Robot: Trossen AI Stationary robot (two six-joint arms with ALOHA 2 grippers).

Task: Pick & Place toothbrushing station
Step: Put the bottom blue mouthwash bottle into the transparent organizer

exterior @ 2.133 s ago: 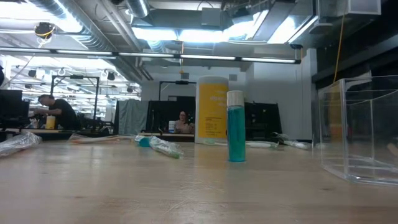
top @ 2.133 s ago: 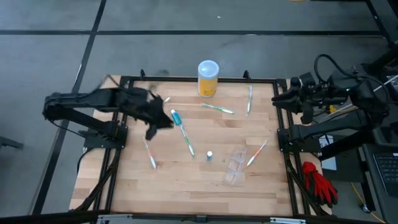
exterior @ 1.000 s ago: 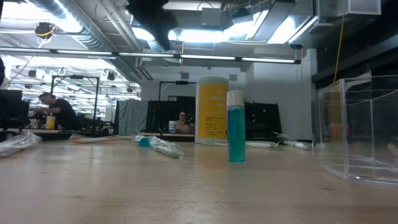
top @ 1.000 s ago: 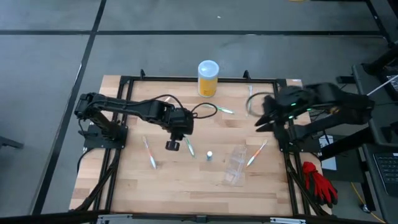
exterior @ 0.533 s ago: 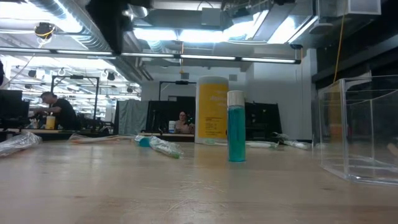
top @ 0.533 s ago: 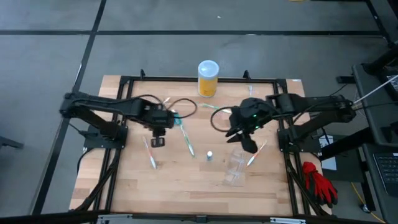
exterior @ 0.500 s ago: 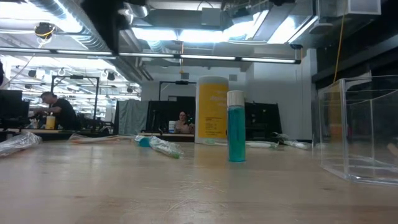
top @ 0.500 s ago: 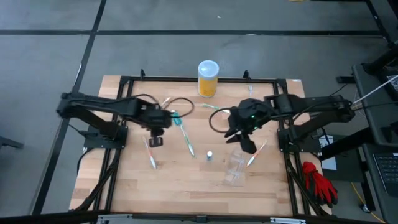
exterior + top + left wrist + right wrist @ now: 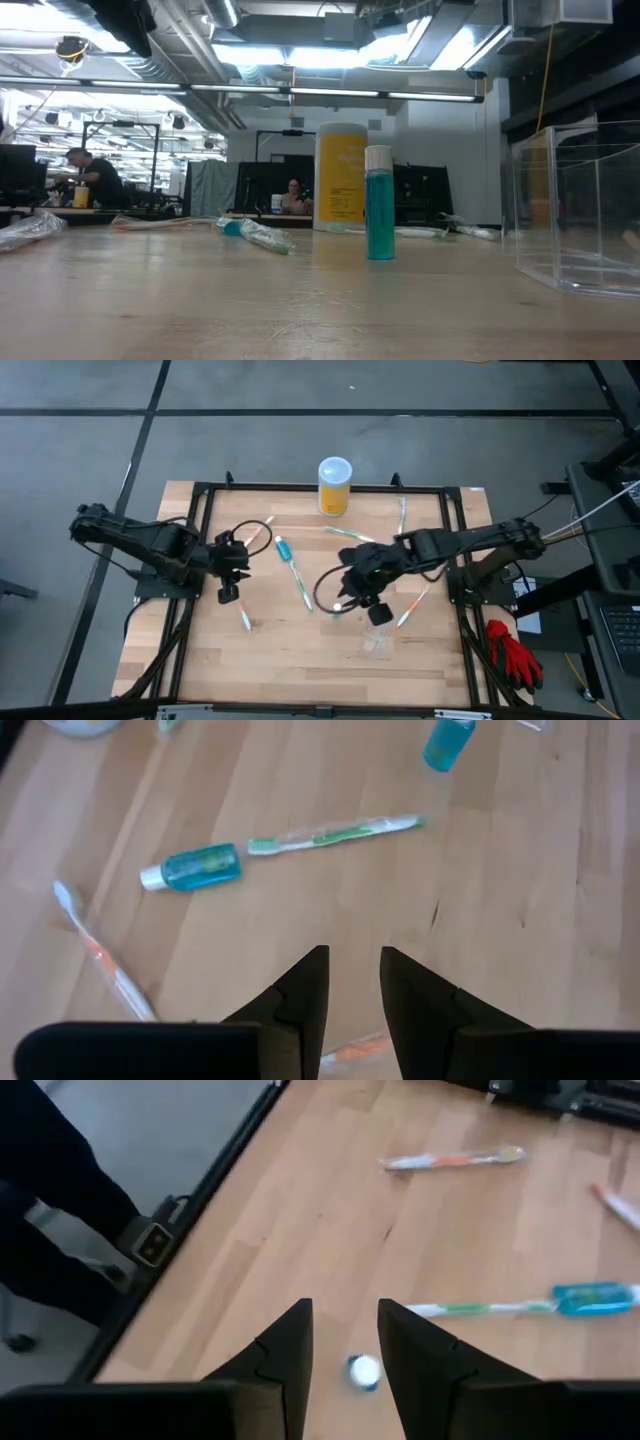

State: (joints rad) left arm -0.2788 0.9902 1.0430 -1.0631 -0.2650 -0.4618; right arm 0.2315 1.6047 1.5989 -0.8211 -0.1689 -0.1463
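Several slim toothbrushes lie flat on the wooden table: a pinkish one, a green one with a teal tube lying at its far end, two more at the back, and an orange one. A small teal bottle with a white cap stands upright beside the clear cup. My left gripper hovers open at the table's left side, above the pinkish brush. My right gripper hovers open over the bottle and cup; the white cap shows below its fingers.
A yellow jar with a white lid stands at the middle of the far edge. A black frame rail runs around the table. Bare wood lies along the near edge. People sit in the room beyond the table.
My left gripper has drawn back from the table's middle toward its left edge, rolling as it went. My right gripper has swung from the right side toward the middle and the near edge, sinking a good way and rolling, and now stands over the bottle and cup. Nothing on the table has moved.
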